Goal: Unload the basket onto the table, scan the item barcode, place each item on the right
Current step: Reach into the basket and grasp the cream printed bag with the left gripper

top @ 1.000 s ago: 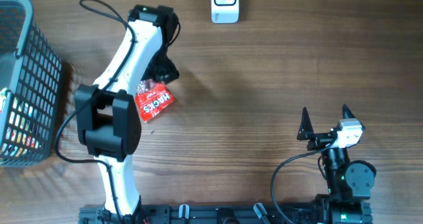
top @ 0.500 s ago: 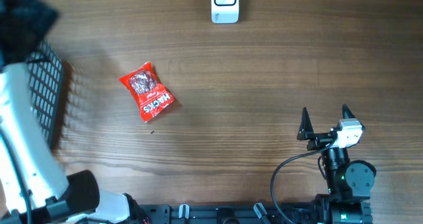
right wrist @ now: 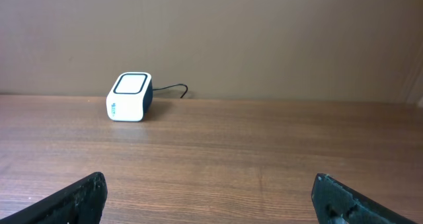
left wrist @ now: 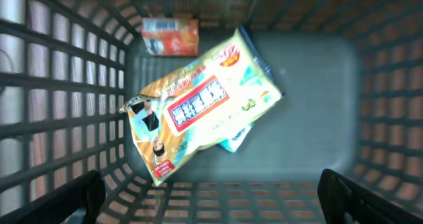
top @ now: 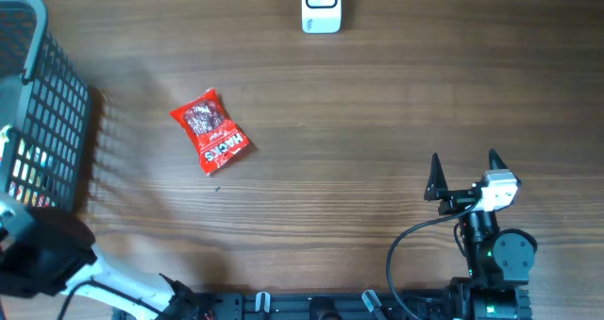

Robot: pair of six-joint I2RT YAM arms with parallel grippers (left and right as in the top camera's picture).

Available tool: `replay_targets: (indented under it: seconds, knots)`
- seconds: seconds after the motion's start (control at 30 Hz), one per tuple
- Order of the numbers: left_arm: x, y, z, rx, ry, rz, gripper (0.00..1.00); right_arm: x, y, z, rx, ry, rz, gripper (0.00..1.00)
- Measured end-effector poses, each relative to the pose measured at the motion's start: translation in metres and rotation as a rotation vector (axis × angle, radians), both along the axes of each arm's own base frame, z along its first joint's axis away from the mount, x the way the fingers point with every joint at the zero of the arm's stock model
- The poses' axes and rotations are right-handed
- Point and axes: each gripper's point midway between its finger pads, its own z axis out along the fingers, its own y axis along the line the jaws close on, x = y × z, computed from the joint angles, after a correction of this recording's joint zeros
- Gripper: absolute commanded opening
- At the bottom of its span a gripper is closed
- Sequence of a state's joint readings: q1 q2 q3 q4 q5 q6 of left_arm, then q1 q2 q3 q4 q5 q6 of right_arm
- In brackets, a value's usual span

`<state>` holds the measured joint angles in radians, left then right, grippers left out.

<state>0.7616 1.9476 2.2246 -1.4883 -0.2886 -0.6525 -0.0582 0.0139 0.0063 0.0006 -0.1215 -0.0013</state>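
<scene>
Eyes on the overhead: the red snack packet [top: 209,131] lies flat on the wooden table [top: 377,103], left of centre, on its own, with nothing touching it. It sits at a slant, printed face up, and I can't make out a barcode from here. The scanner [top: 321,7], a small white box, stands at the far edge, well apart from the packet and to its right.

The grey mesh basket [top: 42,93] fills the left edge. My left arm [top: 42,259] shows at the lower-left corner beside the basket; from above I see its dark wrist housing and a stretch of white arm.

Over to the left wrist camera: the left gripper [left wrist: 210,187] hangs above the basket and looks straight down into it. Its dark fingers [left wrist: 79,197] stand wide apart at the bottom corners of the view, with nothing between them. On the basket floor lies a yellow pouch [left wrist: 198,112], set diagonally, with a bluish packet [left wrist: 234,143] poking out from under its lower edge. A small orange box [left wrist: 170,37] rests by the far wall (all a bit soft and blurred, so the print is beyond me).

Right side now: the right gripper [top: 463,160] is held up above the front right of the table, jaws spread wide and empty. Its wrist camera looks across bare wood to the scanner, window side up, with a thin dark cable [right wrist: 173,88] trailing off behind it towards the plain wall [right wrist: 264,32].
</scene>
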Motion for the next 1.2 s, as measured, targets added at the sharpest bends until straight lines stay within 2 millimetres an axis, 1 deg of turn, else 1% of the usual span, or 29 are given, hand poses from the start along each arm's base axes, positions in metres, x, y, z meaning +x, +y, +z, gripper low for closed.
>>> replay_targets:
  seconds: [0.1, 0.13, 0.2, 0.3, 0.4, 0.5, 0.57, 0.67, 0.8, 0.87, 0.9, 0.93, 1.0, 1.03, 1.07, 1.1, 1.13, 1.17, 1.2]
  knots:
    - [0.014, 0.002, -0.036, -0.085, 0.058, -0.076, 1.00, 0.000, 0.000, 0.000, 0.000, 0.000, 0.000, 1.00]
    - [0.015, 0.002, -0.043, -0.102, 0.071, -0.090, 1.00, 0.000, 0.000, 0.000, 0.000, 0.000, 0.000, 1.00]
    - [0.018, 0.001, -0.066, -0.151, 0.120, -0.132, 1.00, 0.000, 0.000, 0.000, 0.000, 0.000, 0.000, 1.00]
    - [0.019, 0.000, -0.092, -0.203, 0.172, -0.171, 1.00, 0.000, 0.000, 0.000, 0.000, 0.000, 0.000, 1.00]
    - [0.017, -0.003, -0.123, -0.249, 0.218, -0.207, 1.00, 0.000, 0.000, 0.000, 0.000, 0.000, 0.000, 1.00]
    - [0.012, -0.007, -0.156, -0.288, 0.261, -0.237, 1.00, 0.000, 0.000, 0.000, 0.000, 0.000, 0.000, 1.00]
    - [0.009, -0.009, -0.173, -0.302, 0.279, -0.252, 1.00, 0.000, 0.000, 0.000, 0.000, 0.000, 0.000, 1.00]
    - [0.004, -0.006, -0.189, -0.287, 0.314, -0.257, 1.00, 0.000, 0.000, 0.000, 0.000, 0.000, 0.000, 1.00]
    - [0.001, 0.003, -0.198, -0.237, 0.344, -0.251, 1.00, 0.000, 0.000, 0.000, 0.000, 0.000, 0.000, 1.00]
    - [0.001, 0.006, -0.205, -0.222, 0.339, -0.254, 1.00, 0.000, 0.000, 0.000, 0.000, 0.000, 0.000, 1.00]
    - [0.002, 0.007, -0.206, -0.216, 0.336, -0.260, 0.99, 0.000, 0.000, 0.000, 0.000, 0.000, 0.000, 1.00]
    - [0.002, 0.009, -0.206, -0.207, 0.330, -0.265, 0.90, 0.000, 0.000, 0.000, 0.000, 0.000, 0.000, 1.00]
    - [0.001, 0.011, -0.207, -0.200, 0.322, -0.268, 0.47, 0.000, 0.000, 0.000, 0.000, 0.000, 0.000, 1.00]
    - [0.000, 0.013, -0.207, -0.197, 0.320, -0.270, 0.35, 0.000, 0.000, 0.000, 0.000, 0.000, 0.000, 1.00]
    - [-0.002, 0.016, -0.207, -0.196, 0.320, -0.268, 0.21, 0.000, 0.000, 0.000, 0.000, 0.000, 0.000, 1.00]
    - [-0.006, 0.017, -0.208, -0.198, 0.325, -0.263, 0.15, 0.000, 0.000, 0.000, 0.000, 0.000, 0.000, 1.00]
    - [-0.010, 0.020, -0.208, -0.200, 0.328, -0.256, 0.07, 0.000, 0.000, 0.000, 0.000, 0.000, 0.000, 1.00]
    - [-0.015, 0.024, -0.208, -0.197, 0.336, -0.251, 0.04, 0.000, 0.000, 0.000, 0.000, 0.000, 0.000, 1.00]
    - [-0.019, 0.027, -0.207, -0.195, 0.335, -0.237, 0.04, 0.000, 0.000, 0.000, 0.000, 0.000, 0.000, 1.00]
